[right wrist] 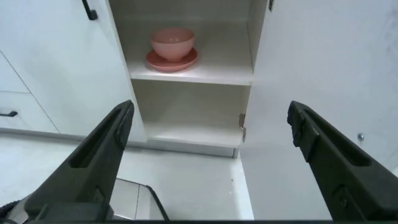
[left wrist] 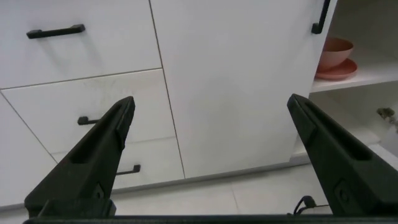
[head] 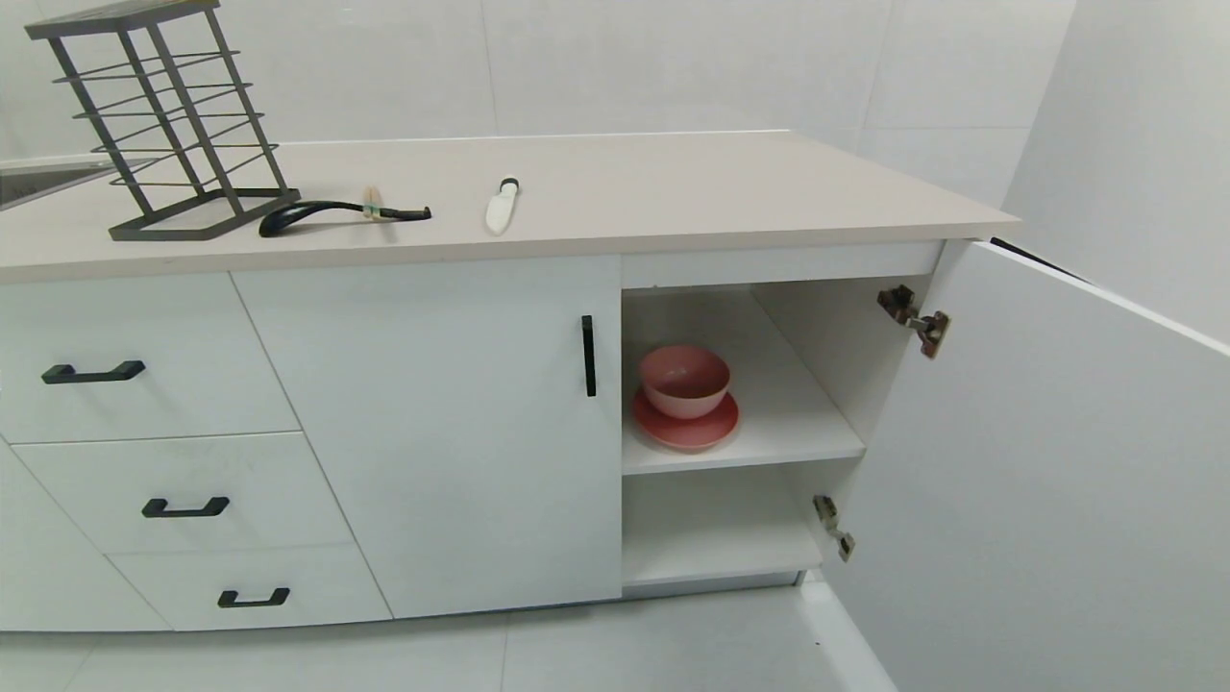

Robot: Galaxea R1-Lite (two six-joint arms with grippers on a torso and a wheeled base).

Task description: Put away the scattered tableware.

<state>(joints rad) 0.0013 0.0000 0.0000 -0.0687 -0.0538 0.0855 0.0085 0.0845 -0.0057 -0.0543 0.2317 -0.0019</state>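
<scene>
Both released and empty: left end effector (left wrist: 211, 102), right end effector (right wrist: 210, 107), low before the cabinet (head: 432, 432). Pink bowl (head: 684, 380) sits on pink plate (head: 685, 428), upper shelf (head: 798, 428). Black ladle (head: 317, 211) and white utensil (head: 502, 205) lie apart on desk (head: 692, 192); likely next, pinch ladle mid-handle, square on.

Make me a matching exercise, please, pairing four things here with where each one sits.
1 bowl
2 plate
3 ladle
4 wire rack

A lying on the countertop, by the rack's base
B on the upper cabinet shelf, under the bowl
C standing upright at the countertop's left end
D sitting on the plate

Pairs: 1-D, 2-B, 3-A, 4-C.
</scene>
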